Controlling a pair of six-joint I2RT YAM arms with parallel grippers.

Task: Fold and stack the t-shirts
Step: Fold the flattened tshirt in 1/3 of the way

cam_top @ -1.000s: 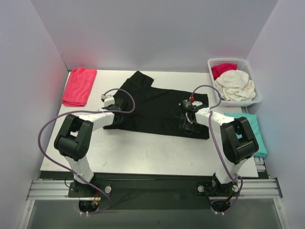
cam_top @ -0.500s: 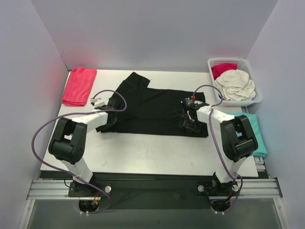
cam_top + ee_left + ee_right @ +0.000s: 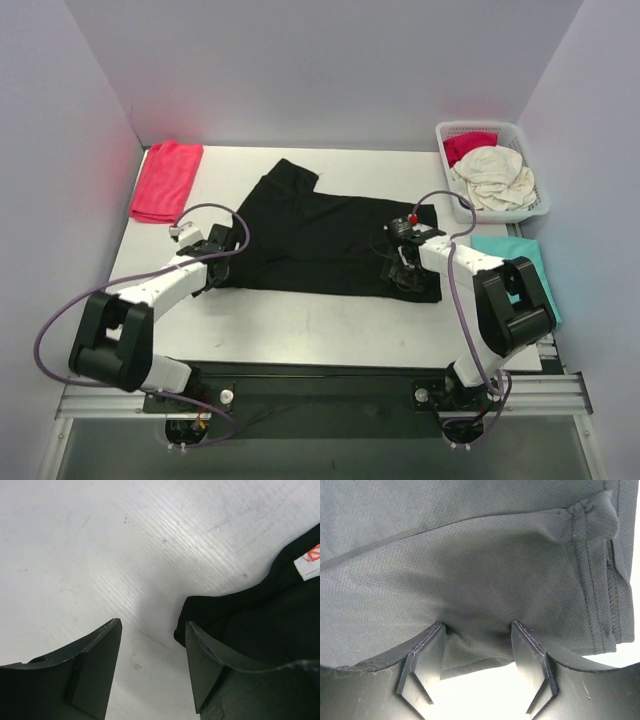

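A black t-shirt (image 3: 320, 235) lies spread flat across the middle of the table, one sleeve pointing to the back. My left gripper (image 3: 216, 260) is at its left edge. In the left wrist view the left gripper (image 3: 152, 647) is open over bare table, its right finger beside the shirt's corner (image 3: 260, 615), near the white neck label (image 3: 307, 562). My right gripper (image 3: 405, 272) is at the shirt's near right corner. In the right wrist view the right gripper (image 3: 477, 630) is open, fingertips down on the black cloth (image 3: 470, 555), the cloth's edge between them.
A folded red cloth (image 3: 167, 180) lies at the back left. A teal t-shirt (image 3: 520, 262) lies at the right edge beside my right arm. A white lattice basket (image 3: 540, 205) at the back right holds cream (image 3: 495, 178) and red (image 3: 468, 146) cloth.
My left arm has swung left and nearer, its gripper going from over the shirt to its left edge. My right gripper has shifted a little nearer. The shirt lies slightly differently.
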